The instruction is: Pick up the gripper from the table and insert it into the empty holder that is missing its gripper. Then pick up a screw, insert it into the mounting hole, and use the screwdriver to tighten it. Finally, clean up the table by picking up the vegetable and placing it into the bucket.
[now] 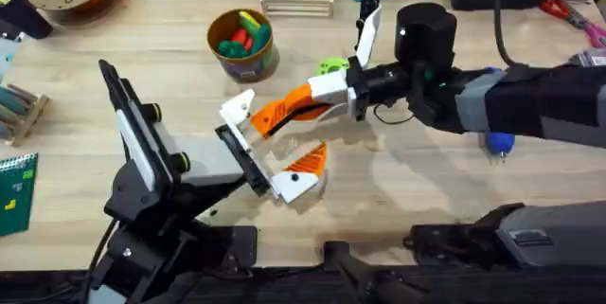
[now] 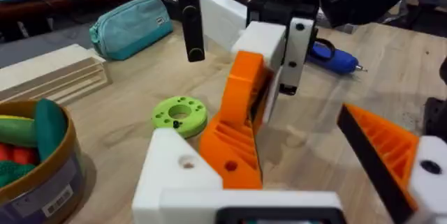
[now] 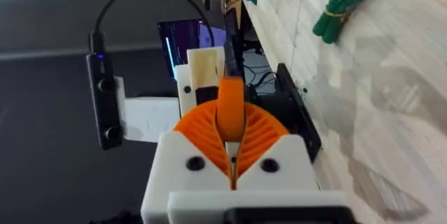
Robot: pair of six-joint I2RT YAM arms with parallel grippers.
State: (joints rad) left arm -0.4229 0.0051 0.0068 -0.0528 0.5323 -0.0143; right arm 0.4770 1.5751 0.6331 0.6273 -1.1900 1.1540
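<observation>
The first step is in hand: the right gripper is clamping its orange pads on the wedge and offering it up to the holder, the bare white finger of the left gripper. The left gripper is standing wide open, its other finger, the one carrying an orange pad, well apart from the bare one. In the left wrist view the wedge is lying right against the holder's inner face, its lower end touching the white block. Whether it is fully seated I cannot tell. A round hole is showing in the wedge near that end and another in the holder just beside it, and the two do not look lined up yet.

By my judgement, the next move is calling for a short, straight push of the wedge along the holder until the holes are meeting, with the left arm holding steady. Only then should the right fingers be letting go.

The screwdriver is lying behind the right gripper, under its forearm. The bucket is sitting beyond the left gripper's fingertips. The vegetable is lying on the table off to one side of the right gripper, not yet cleared away.
</observation>
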